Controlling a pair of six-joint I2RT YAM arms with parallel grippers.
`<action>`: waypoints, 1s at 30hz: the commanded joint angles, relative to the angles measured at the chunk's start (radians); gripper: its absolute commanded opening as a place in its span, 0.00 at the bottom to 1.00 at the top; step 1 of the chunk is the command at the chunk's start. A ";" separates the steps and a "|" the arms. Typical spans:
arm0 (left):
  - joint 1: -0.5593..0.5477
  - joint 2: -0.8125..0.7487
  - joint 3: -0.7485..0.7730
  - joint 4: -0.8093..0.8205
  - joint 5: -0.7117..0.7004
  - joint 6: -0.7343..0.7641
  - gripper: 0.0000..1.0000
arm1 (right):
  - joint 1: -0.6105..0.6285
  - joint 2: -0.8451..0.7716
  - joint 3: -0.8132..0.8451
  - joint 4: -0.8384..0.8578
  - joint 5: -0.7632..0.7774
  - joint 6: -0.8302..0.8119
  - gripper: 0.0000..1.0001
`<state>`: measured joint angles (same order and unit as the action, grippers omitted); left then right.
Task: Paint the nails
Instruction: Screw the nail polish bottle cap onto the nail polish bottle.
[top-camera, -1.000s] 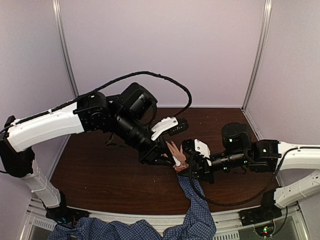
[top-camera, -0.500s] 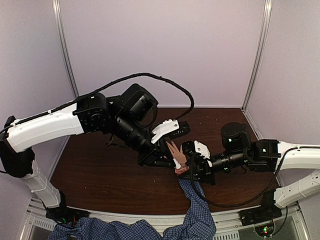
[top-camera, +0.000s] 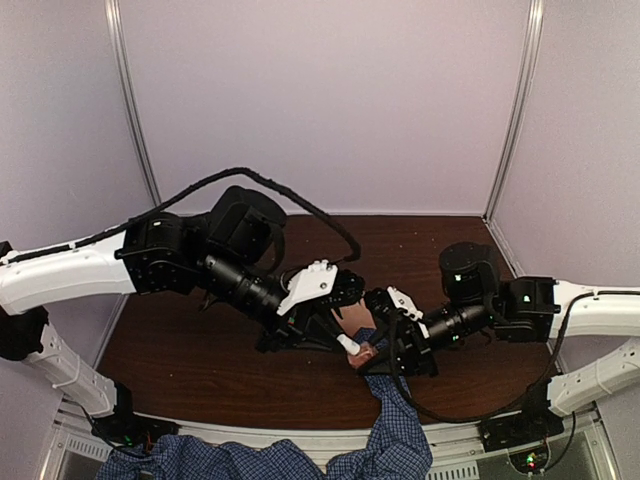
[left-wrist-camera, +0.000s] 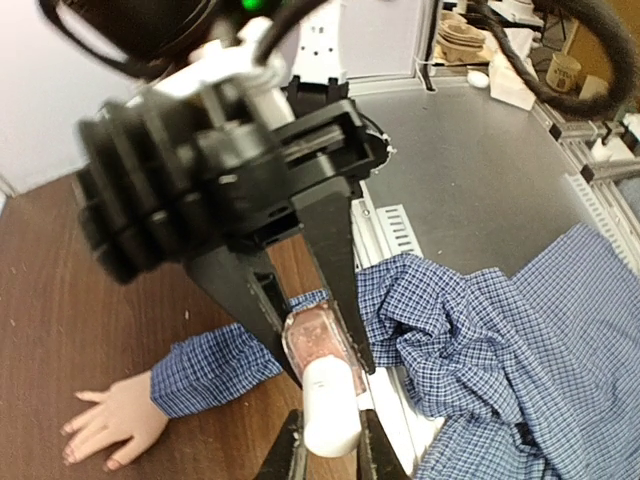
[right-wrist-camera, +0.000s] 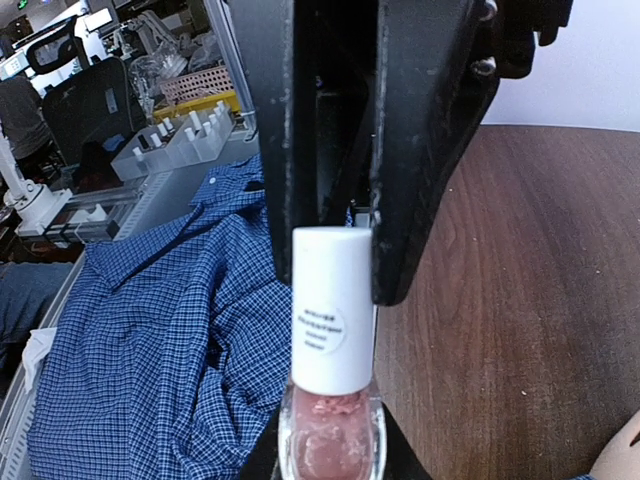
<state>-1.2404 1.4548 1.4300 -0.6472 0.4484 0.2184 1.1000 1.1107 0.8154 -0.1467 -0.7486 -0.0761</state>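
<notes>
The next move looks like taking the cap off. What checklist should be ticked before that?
1. Right gripper shut on the polish bottle: ok.
2. Left gripper shut on the white cap: ok.
3. White cap seated on the polish bottle: ok.
4. Hand flat on the table, fingers spread: ok.
5. Nails bare or painted: cannot tell, too small.

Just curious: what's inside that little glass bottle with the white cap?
The glass bottle shows pinkish liquid inside; anything under its white cap is covered.
</notes>
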 joint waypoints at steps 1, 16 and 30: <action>-0.020 -0.025 -0.035 0.038 -0.026 0.148 0.01 | -0.001 0.018 0.075 0.078 -0.113 0.027 0.00; -0.032 -0.186 -0.168 0.229 -0.242 0.015 0.59 | 0.000 0.018 0.069 0.060 -0.021 0.009 0.00; -0.026 -0.188 -0.262 0.558 -0.498 -0.545 0.55 | -0.001 -0.089 0.002 0.137 0.558 0.064 0.00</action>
<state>-1.2705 1.2266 1.1782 -0.2646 0.0723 -0.1127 1.0996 1.0199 0.8238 -0.0471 -0.3836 -0.0395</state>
